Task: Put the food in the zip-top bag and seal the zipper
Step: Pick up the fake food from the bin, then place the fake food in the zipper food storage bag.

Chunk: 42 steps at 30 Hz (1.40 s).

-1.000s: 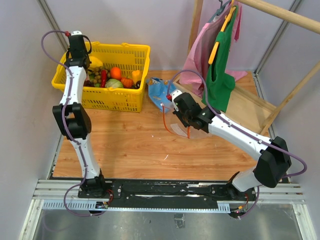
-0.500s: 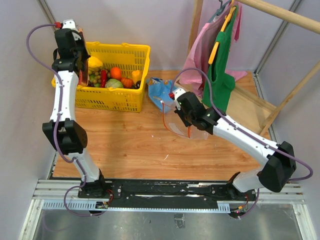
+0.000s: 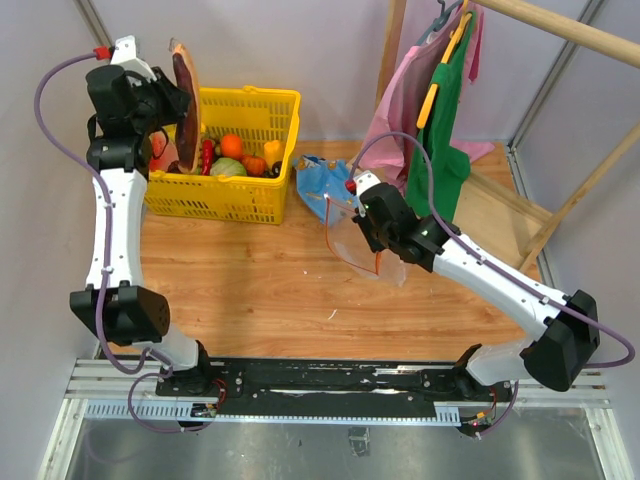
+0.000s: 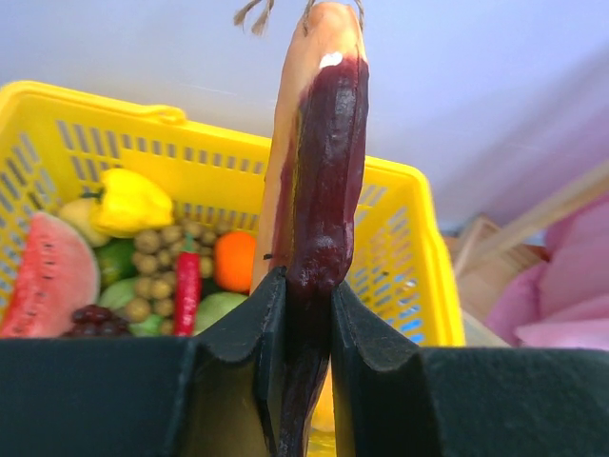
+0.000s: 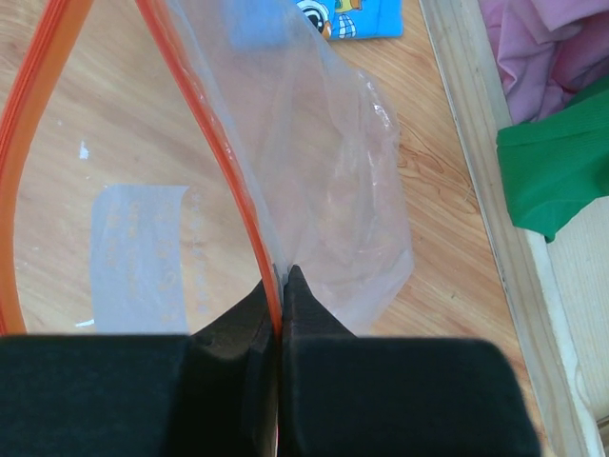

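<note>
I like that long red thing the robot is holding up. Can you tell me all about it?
The slice is long and thin. Its flat face is dark red and shiny, with orange-tan rind along one edge and a small white spot near the top. It looks like plastic. It stands almost upright, its middle pinched in the left gripper between black fingers. It hangs above the yellow basket and touches nothing else.

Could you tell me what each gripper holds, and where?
Left gripper: the dark red slice, near its middle. Right gripper: the zip-top bag, at its zipper edge.
</note>
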Tool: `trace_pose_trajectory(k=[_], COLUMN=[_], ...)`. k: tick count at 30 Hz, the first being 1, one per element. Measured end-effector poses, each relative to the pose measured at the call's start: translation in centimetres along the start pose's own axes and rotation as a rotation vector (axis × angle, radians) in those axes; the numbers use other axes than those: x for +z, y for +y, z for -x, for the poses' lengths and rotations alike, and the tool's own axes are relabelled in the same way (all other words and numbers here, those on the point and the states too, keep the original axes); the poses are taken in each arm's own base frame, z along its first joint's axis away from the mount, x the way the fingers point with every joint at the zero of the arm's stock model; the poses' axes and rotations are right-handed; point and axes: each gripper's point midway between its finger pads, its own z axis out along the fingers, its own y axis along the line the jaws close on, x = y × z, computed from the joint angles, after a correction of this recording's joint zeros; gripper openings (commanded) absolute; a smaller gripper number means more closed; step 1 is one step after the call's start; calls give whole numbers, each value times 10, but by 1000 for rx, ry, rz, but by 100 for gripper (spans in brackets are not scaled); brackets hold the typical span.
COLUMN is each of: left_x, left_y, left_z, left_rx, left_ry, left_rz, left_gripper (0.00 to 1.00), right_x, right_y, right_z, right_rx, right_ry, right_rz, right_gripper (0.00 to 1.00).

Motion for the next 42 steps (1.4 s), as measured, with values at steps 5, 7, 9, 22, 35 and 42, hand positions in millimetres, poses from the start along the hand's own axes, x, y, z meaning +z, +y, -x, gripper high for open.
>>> trace_pose_trajectory(k=[5,7,9,22,35,42], left_x=[-20,-28,-36,-92,-131,-133], left_y=[-43,-69,-94,-206,-247,-252], left_z=[-5,-10,-15,-73,-80,-108], left_rx=[-49,-52,-58,-224,-460,-532], left_ry=[6,16,28,57,-169,-197], left_rz=[-130,-197,-267,-516,-476,-413], left_gripper=[0,0,0,0,0,0], right_x=[0,0,0,0,5,6], right_y=[1,1,3,12,22,27], right_z=[0,1,1,4,6,13], right_rx=[38,54,69,240,479,587], right_ry=[-5,-9,-12,-14,-2,-20], right_rz=[-4,-3,1,23,19,26], right_gripper=[1,1,1,1,1,1])
